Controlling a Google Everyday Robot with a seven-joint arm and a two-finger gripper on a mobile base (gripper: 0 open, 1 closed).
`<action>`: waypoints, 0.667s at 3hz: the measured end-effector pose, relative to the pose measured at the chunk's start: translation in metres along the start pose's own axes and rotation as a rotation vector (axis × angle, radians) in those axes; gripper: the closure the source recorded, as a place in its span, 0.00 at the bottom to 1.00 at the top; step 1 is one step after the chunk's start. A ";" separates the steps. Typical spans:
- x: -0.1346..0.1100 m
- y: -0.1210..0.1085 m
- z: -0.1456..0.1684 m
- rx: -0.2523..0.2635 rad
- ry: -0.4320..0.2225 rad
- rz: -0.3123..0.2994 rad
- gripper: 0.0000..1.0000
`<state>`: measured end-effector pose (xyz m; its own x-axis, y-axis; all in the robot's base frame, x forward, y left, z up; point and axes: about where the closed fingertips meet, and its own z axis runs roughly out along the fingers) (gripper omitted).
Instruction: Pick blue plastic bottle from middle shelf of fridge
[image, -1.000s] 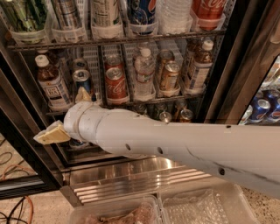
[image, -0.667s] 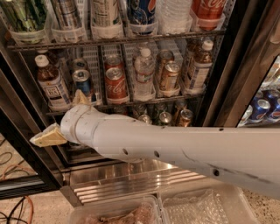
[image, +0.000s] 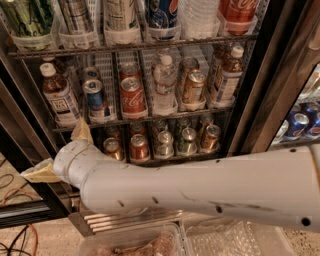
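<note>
The blue plastic bottle (image: 59, 96), with brown liquid, a white cap and a white label bearing a dark blue square, stands at the left end of the middle shelf (image: 145, 119) of the fridge (image: 260, 95). A similar brown bottle (image: 227, 76) stands at the right end. My gripper (image: 59, 152) sits below the left bottle, in front of the lower left of the fridge. Its tan fingers (image: 39, 173) are spread apart and hold nothing. My white arm (image: 200, 185) crosses the lower part of the view.
On the middle shelf there are also a blue soda can (image: 95, 97), a red cola can (image: 131, 95), a clear water bottle (image: 164, 85) and a gold can (image: 192, 86). Short cans fill the rack below (image: 165, 142). Plastic bins (image: 130, 242) lie on the floor.
My gripper has moved down and to the left, away from the middle shelf. The bottles and cans have not moved.
</note>
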<state>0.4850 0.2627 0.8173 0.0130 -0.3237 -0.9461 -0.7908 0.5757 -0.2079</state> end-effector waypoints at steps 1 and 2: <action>0.000 0.017 0.008 0.060 -0.015 0.024 0.00; -0.003 0.008 0.011 0.164 -0.032 0.051 0.00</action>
<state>0.4853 0.2771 0.8158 -0.0030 -0.2680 -0.9634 -0.6802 0.7067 -0.1945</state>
